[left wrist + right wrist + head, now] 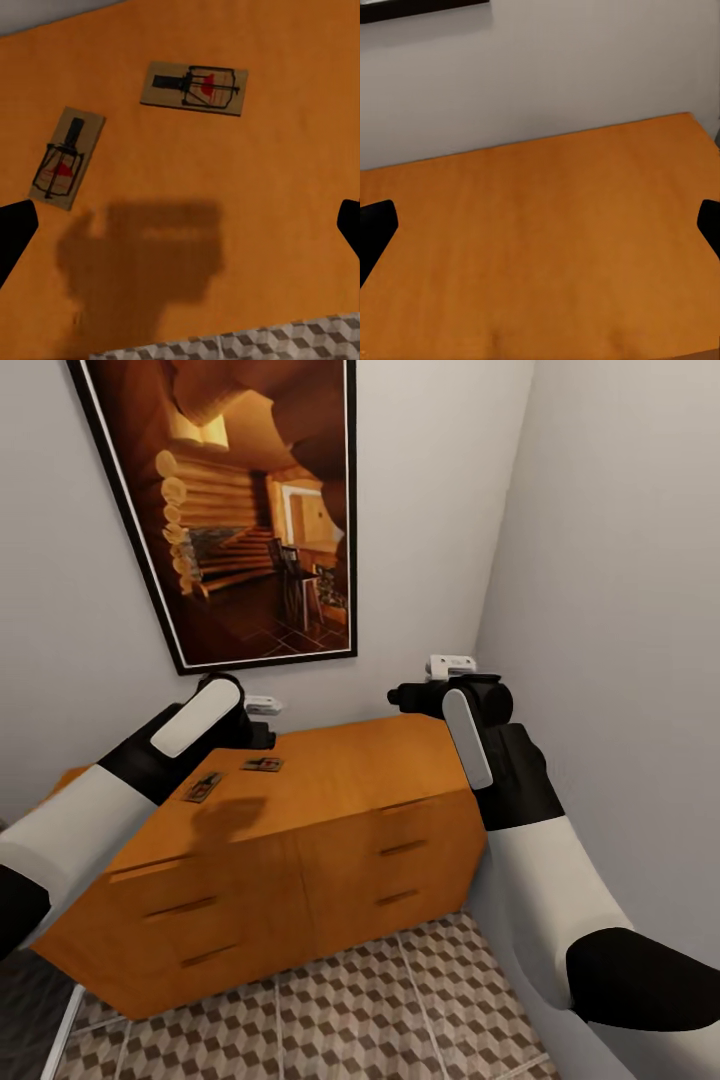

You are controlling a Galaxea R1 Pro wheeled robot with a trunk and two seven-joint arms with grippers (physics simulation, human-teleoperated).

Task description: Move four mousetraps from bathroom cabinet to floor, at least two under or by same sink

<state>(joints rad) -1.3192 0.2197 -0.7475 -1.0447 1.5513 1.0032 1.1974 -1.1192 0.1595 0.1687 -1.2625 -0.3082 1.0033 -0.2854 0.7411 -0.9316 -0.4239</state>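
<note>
Two mousetraps lie flat on the orange-brown cabinet (340, 780), on the left part of its top: one (262, 764) farther back, one (203, 786) nearer the front. In the left wrist view the first mousetrap (195, 88) and the second mousetrap (66, 156) show red bait pads and thin metal parts. My left gripper (260, 736) hovers above them, open and empty (180, 229), and casts a shadow on the wood. Over the right part of the cabinet top (547, 240) my right gripper (398, 697) is open (540, 229) with nothing in it. The cube-patterned bathroom floor (350, 1000) lies in front of the cabinet.
The cabinet stands in a corner, with a grey wall (620, 610) close on its right. A large framed picture (230, 510) hangs above it. Two small white parts of my grippers show just above the top. A dark grey floor strip (25, 1000) shows at lower left.
</note>
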